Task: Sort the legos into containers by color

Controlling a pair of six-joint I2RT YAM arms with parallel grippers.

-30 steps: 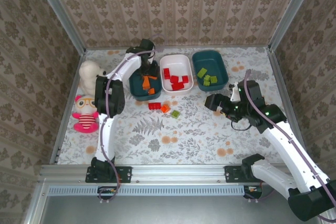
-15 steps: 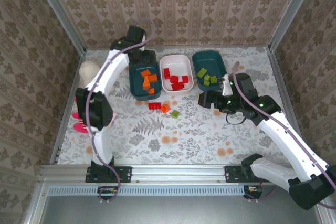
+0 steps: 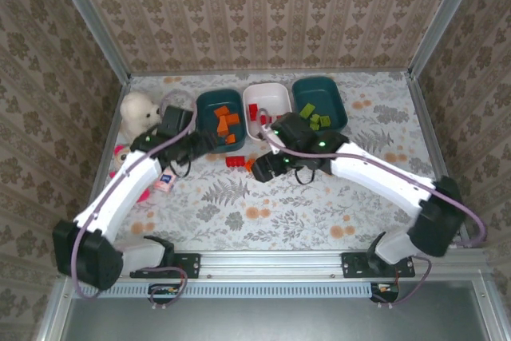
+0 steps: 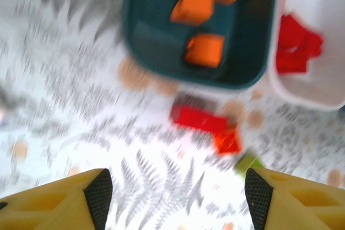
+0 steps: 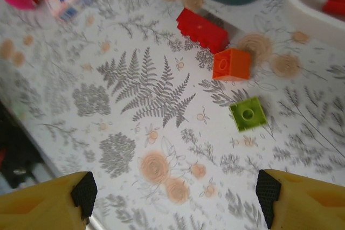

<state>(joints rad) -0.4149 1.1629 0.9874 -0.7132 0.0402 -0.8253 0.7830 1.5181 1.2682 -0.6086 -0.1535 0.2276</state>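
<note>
The right gripper [image 5: 176, 193] and left gripper [image 4: 178, 197] both hung wide and empty, seemingly readied to straddle the red brick [image 5: 202, 29], orange brick [image 5: 232, 64] or green brick [image 5: 248, 113] lying loose at six o'clock of the orange-filled teal tub [image 4: 141, 36] and white tub [image 3: 275, 99].

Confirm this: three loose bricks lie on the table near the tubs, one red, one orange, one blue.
The third brick is light green, not blue; the right wrist view shows it near the red brick and orange brick.
</note>
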